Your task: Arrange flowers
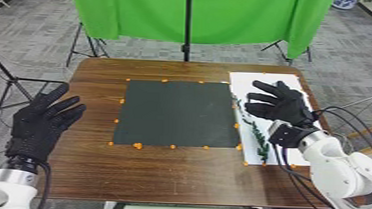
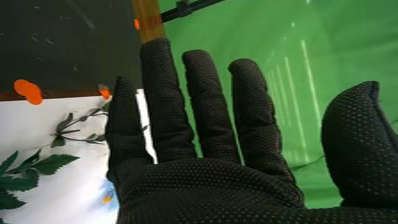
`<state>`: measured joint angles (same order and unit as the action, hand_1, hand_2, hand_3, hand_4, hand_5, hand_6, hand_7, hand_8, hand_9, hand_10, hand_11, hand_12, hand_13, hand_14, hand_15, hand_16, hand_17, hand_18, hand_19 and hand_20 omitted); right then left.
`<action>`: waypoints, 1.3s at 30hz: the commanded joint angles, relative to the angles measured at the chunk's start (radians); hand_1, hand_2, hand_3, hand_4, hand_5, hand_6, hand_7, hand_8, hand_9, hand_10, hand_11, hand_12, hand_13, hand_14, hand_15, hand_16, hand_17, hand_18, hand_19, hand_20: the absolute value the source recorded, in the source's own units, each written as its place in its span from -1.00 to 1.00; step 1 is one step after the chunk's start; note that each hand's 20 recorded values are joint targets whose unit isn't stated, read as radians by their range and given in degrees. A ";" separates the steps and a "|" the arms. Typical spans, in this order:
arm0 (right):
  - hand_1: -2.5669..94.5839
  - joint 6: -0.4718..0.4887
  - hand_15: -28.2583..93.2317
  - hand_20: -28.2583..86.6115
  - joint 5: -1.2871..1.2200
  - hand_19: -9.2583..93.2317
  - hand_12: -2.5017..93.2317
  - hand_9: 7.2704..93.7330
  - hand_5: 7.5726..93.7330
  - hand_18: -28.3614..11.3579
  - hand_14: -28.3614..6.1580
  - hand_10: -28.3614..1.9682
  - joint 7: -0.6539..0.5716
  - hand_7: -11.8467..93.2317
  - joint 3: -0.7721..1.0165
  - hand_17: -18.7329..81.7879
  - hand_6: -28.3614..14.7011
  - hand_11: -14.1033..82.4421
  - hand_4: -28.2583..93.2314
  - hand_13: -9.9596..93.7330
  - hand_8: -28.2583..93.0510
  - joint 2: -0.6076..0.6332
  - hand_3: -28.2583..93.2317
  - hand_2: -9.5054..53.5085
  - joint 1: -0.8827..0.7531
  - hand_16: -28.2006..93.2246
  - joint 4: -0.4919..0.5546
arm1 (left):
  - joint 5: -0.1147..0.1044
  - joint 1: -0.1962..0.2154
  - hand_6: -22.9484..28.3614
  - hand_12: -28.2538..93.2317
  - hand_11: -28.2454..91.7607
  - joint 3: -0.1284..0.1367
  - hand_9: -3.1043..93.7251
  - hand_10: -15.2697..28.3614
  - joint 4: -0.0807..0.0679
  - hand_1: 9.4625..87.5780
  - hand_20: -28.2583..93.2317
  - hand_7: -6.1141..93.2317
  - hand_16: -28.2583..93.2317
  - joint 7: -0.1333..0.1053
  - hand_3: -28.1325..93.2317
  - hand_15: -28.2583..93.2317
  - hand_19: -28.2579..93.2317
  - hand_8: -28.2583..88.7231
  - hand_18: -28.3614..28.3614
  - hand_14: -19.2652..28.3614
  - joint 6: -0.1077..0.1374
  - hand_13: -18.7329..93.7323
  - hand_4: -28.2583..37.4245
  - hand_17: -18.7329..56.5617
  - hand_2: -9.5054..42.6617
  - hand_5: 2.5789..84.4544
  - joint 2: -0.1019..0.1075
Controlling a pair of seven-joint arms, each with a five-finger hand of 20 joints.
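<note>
- Right hand in a black fabric glove (image 2: 204, 187), fingers straight and spread, gripping nothing, above the white rectangular sheet (image 1: 244, 80).
- Green leafy stems (image 1: 260, 140) lie on that sheet, beside the dark grey square mat (image 1: 177, 112).
- Left hand in a black fabric glove (image 1: 41, 123), open and empty.
- Step in hand, by my judgement: picking up a stem. Next, the right hand should turn its palm down, lower and curl gently round one.
</note>
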<state>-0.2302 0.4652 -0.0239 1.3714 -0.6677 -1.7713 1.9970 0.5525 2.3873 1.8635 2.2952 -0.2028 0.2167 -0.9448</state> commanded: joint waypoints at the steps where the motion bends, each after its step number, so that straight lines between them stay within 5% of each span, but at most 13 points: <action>1: -0.66 -0.017 0.06 -0.22 0.006 0.15 -0.67 0.02 -0.13 -0.68 -0.43 -0.08 0.011 -0.43 0.004 -0.54 0.36 -0.43 -1.00 0.00 -0.76 0.006 0.75 -0.28 -0.012 -0.34 0.012 | 0.001 0.019 0.22 -0.35 -0.13 -0.002 -0.32 0.60 0.001 -0.71 -0.60 -0.69 -0.67 0.001 0.71 0.22 0.40 -0.64 1.00 0.95 0.008 -0.27 -1.00 -0.74 -0.32 -0.24 -0.005; 13: -0.66 -0.072 0.07 -0.21 0.097 0.17 -0.67 0.03 -0.14 -0.67 -0.42 -0.07 -0.011 -0.42 0.005 -0.53 0.34 -0.42 -1.00 0.01 -0.77 0.012 0.76 -0.29 -0.011 -0.34 0.039 | 0.005 0.011 0.22 -0.35 -0.13 -0.006 -0.32 0.60 0.000 -0.71 -0.60 -0.69 -0.67 0.007 0.70 0.22 0.40 -0.64 1.00 0.95 0.008 -0.27 -1.00 -0.74 -0.32 -0.24 -0.006; 18: -0.64 -0.151 0.15 -0.15 0.287 0.34 -0.67 0.07 -0.12 -0.65 -0.40 -0.15 -0.099 -0.41 0.011 -0.43 0.28 -0.40 -1.00 0.07 -0.77 0.017 0.77 -0.33 -0.034 -0.34 0.083 | 0.004 0.017 0.23 -0.35 -0.12 -0.006 -0.33 0.60 0.002 -0.72 -0.60 -0.68 -0.67 0.010 0.71 0.23 0.40 -0.64 1.00 0.95 0.008 -0.28 -1.00 -0.76 -0.32 -0.25 -0.005; 21: -0.62 -0.179 0.22 -0.13 0.452 0.44 -0.67 0.09 -0.11 -0.64 -0.41 -0.16 -0.233 -0.41 0.042 -0.37 0.25 -0.35 -1.00 0.12 -0.77 0.004 0.76 -0.36 -0.056 -0.35 0.132 | 0.007 0.014 0.23 -0.35 -0.12 -0.007 -0.33 0.61 0.002 -0.72 -0.60 -0.68 -0.67 0.017 0.71 0.23 0.40 -0.64 1.00 0.95 0.006 -0.28 -1.00 -0.76 -0.32 -0.25 -0.005; 25: -0.55 -0.181 0.31 -0.14 0.803 0.57 -0.67 0.19 -0.07 -0.67 -0.36 -0.24 -0.562 -0.42 0.004 -0.26 0.19 -0.27 -0.97 0.22 -0.76 -0.021 0.74 -0.45 -0.001 -0.38 0.204 | 0.009 0.018 0.23 -0.35 -0.12 0.002 -0.33 0.61 0.006 -0.72 -0.60 -0.68 -0.68 0.022 0.71 0.24 0.40 -0.65 1.00 0.95 0.005 -0.28 -1.00 -0.76 -0.32 -0.25 -0.006; 28: -0.51 -0.096 0.36 -0.25 1.152 0.73 -0.66 0.30 0.02 -0.79 -0.36 -0.34 -0.773 -0.44 -0.029 -0.14 0.09 -0.22 -0.94 0.33 -0.74 -0.010 0.69 -0.50 -0.010 -0.40 0.277 | 0.012 0.024 0.23 -0.35 -0.12 0.013 -0.33 0.61 0.010 -0.72 -0.60 -0.68 -0.68 0.025 0.71 0.24 0.40 -0.65 1.00 0.95 0.002 -0.28 -1.00 -0.76 -0.32 -0.25 -0.008; 33: -0.44 0.061 0.40 -0.51 1.353 0.97 -0.63 0.42 0.13 -0.84 -0.27 -0.41 -0.928 -0.47 -0.047 0.08 -0.03 -0.19 -0.89 0.48 -0.72 -0.017 0.63 -0.62 -0.020 -0.36 0.345 | 0.012 0.036 0.23 -0.35 -0.11 0.023 -0.33 0.61 0.015 -0.72 -0.60 -0.68 -0.68 0.028 0.71 0.24 0.40 -0.65 1.00 0.95 0.005 -0.28 -1.00 -0.76 -0.32 -0.25 -0.009; 39: -0.34 0.198 0.47 -0.17 1.529 1.00 -0.61 0.54 0.26 -0.62 -0.26 -0.48 -1.070 -0.52 -0.128 0.34 -0.18 -0.14 -0.86 0.61 -0.69 -0.005 0.60 -0.74 0.030 -0.34 0.357 | 0.012 0.023 0.23 -0.36 -0.12 0.017 -0.33 0.60 0.013 -0.72 -0.59 -0.68 -0.68 0.030 0.71 0.24 0.40 -0.65 1.00 0.95 0.005 -0.28 -1.00 -0.76 -0.32 -0.25 -0.006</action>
<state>-0.0701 1.5351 -0.9079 1.2990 -0.6829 -1.7657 2.3573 0.5571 2.4009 1.8857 2.3082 -0.1870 0.2171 -0.9457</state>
